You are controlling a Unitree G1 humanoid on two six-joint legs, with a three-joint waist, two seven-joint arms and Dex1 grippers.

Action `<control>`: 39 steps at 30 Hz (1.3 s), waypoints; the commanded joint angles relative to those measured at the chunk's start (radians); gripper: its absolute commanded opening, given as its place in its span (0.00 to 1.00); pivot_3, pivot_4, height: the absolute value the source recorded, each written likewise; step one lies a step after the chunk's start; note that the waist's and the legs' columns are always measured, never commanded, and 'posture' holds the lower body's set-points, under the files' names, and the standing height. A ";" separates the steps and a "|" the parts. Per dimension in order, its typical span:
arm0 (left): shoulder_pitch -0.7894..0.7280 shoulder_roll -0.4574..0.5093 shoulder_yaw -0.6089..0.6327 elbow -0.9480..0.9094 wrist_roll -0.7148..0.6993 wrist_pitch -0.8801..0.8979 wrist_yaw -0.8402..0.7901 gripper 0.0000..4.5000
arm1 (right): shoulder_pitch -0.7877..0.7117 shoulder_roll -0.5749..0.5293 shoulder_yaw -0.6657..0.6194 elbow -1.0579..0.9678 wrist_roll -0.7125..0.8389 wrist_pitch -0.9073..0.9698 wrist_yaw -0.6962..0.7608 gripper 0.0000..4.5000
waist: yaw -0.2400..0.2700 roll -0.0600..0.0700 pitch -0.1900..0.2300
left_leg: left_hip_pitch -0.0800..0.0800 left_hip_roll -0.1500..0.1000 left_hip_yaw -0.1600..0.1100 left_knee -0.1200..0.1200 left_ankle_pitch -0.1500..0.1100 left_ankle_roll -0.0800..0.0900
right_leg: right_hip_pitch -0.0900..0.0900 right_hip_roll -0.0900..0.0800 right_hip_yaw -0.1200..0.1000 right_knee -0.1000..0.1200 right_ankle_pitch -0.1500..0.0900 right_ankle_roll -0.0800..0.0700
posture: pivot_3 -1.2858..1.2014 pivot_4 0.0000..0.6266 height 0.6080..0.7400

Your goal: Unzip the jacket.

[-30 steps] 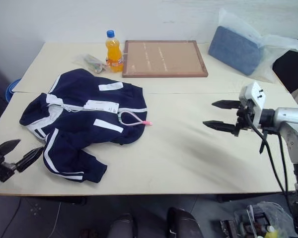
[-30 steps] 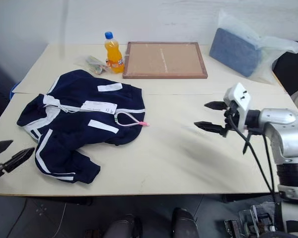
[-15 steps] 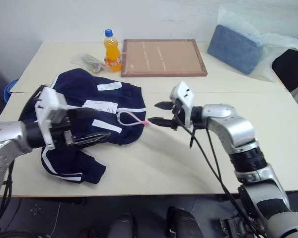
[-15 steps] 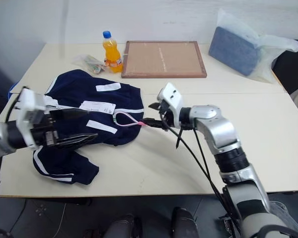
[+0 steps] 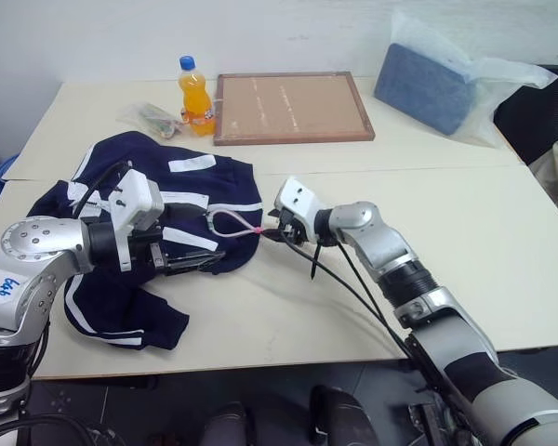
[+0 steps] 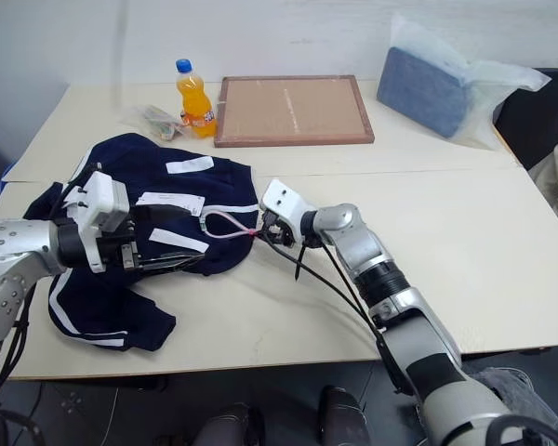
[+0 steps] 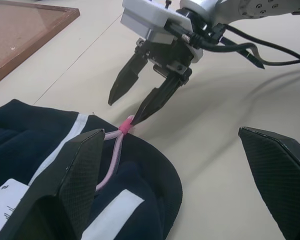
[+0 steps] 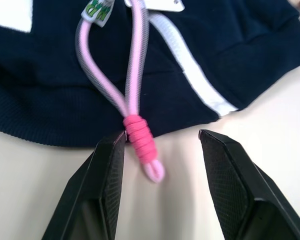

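Two grippers over a pale beige desk (image 5: pixel 353 307). Crumpled navy-blue soft track jacket (image 5: pixel 135 223) with white sleeve stripes, white rectangular patches and a white paper tag lies on the desk's left part, print on the tag too small to read. Thin pink cord loop (image 8: pixel 135 95) with a darker pink wound binding sticks out from the jacket's right hem onto the bare desk; a small white-green label sits at the loop's top in the right wrist view (letters cut off, unreadable).

Right gripper (image 7: pixel 137 100), two black fingers on a white-silver wrist, points at the cord end; its jaws are part spread, one finger on each side of the pink binding, one finger tip just beside or touching the binding, no pinch seen. Left gripper (image 5: pixel 191 246) hovers over the jacket's middle, jaws spread wide, nothing between them, the cord loop lying ahead of them.

Far side of the desk: orange soda bottle with blue cap (image 5: pixel 194 95) (label unreadable), crinkled clear wrapper with coloured bits (image 5: pixel 149 116) just left of it, brown-framed cork board (image 5: pixel 290 106) lying flat to its right, lighter blue folded cloth in a clear plastic bag (image 5: pixel 446 79) at the far right corner. Handwritten blue scrawl on a white sticker (image 5: pixel 2 283) on the left arm, illegible.
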 commanded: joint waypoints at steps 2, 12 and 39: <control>-0.014 -0.009 0.011 0.003 0.021 -0.018 0.000 1.00 | -0.042 0.045 -0.007 0.061 -0.027 -0.064 -0.010 0.53 | 0.000 0.000 0.000 | 0.000 0.000 0.000 0.000 0.000 0.000 | 0.000 0.000 0.000 0.000 0.000 0.000 | 0.52 0.24 1.00; -0.028 -0.025 0.010 0.012 0.047 -0.024 -0.003 1.00 | -0.054 0.079 -0.041 0.158 -0.040 -0.110 -0.019 0.05 | -0.001 0.000 0.000 | 0.000 0.000 0.000 0.001 0.000 0.000 | 0.000 0.000 0.001 0.001 0.000 0.000 | 0.52 0.24 1.00; -0.255 -0.314 -0.209 0.128 0.095 -0.083 -0.070 1.00 | 0.685 -0.639 -0.928 -0.423 0.148 0.451 -0.214 0.09 | 0.030 0.000 0.000 | 0.005 0.000 0.006 0.001 0.000 0.000 | 0.000 0.001 0.009 0.005 0.000 0.000 | 0.52 0.24 1.00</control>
